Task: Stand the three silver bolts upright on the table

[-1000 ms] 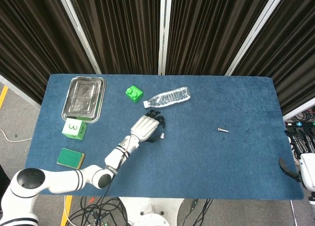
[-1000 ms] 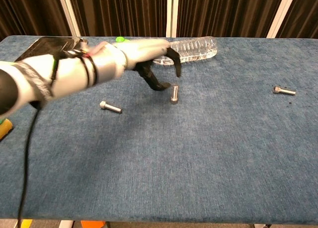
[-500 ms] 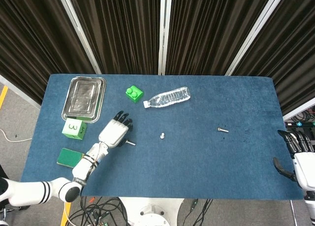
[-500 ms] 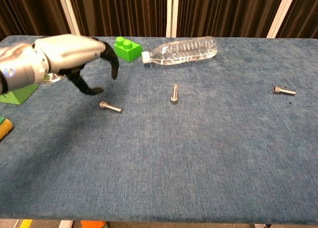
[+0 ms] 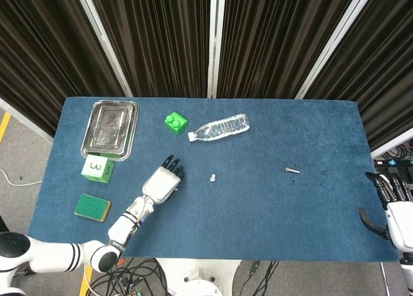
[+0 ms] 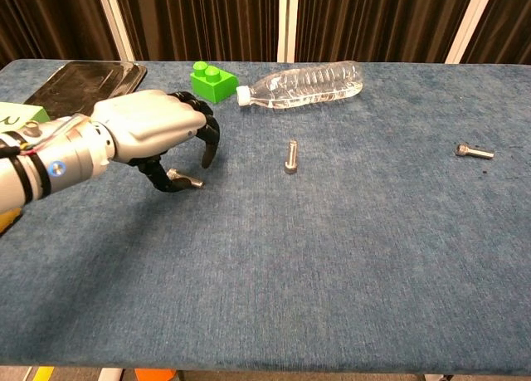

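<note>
Left hand (image 6: 153, 136) over lying bolt (image 6: 187, 180) on bench (image 6: 348, 256), fingers (image 6: 207, 144) curled apart, gripping nothing; middle bolt (image 6: 290, 155) upright; right bolt (image 6: 473, 152) lying. Risk: round shank rolling from fingertips. Right hand (image 5: 395, 209) idle, spread.

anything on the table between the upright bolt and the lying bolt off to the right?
Nothing: bare blue cloth between the upright bolt and the lying bolt. Both the chest and head views show it.
</note>
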`<move>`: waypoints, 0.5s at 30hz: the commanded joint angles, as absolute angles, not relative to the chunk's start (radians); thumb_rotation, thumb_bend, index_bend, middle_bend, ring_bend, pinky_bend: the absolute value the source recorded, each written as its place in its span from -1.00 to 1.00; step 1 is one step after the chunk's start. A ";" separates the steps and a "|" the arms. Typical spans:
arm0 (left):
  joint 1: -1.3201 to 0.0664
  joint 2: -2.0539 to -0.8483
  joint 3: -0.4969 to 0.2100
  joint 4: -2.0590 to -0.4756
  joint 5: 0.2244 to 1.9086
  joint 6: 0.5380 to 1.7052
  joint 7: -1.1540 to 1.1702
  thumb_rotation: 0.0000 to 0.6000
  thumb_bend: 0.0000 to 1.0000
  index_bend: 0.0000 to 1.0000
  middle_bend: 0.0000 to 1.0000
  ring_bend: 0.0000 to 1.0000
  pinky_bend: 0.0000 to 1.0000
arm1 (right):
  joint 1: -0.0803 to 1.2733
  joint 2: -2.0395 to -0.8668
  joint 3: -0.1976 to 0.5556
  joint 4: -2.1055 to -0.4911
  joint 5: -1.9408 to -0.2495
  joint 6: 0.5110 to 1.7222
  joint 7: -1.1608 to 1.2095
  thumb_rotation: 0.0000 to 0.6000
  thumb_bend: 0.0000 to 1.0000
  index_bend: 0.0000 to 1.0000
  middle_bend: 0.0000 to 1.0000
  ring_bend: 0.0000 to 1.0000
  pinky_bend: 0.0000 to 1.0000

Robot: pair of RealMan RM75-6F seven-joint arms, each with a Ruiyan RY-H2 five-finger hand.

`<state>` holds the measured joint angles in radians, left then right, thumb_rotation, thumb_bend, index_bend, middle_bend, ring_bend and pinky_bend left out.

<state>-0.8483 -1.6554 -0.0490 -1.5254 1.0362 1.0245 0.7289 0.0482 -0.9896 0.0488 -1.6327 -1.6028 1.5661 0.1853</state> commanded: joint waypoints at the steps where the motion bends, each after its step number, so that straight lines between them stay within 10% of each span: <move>1: -0.849 -1.668 -0.053 -1.517 1.024 1.019 0.737 1.00 -0.33 -0.10 -0.61 -0.90 -1.00 | 0.049 -0.990 0.048 -1.631 -1.604 1.566 0.186 1.00 -0.40 -0.83 -0.72 -1.00 -1.00; 15: -0.846 -1.712 -0.076 -1.464 0.980 1.000 0.729 1.00 -0.33 0.00 -0.60 -0.90 -1.00 | 0.045 -0.990 0.047 -1.630 -1.599 1.568 0.188 1.00 -0.40 -0.83 -0.72 -1.00 -1.00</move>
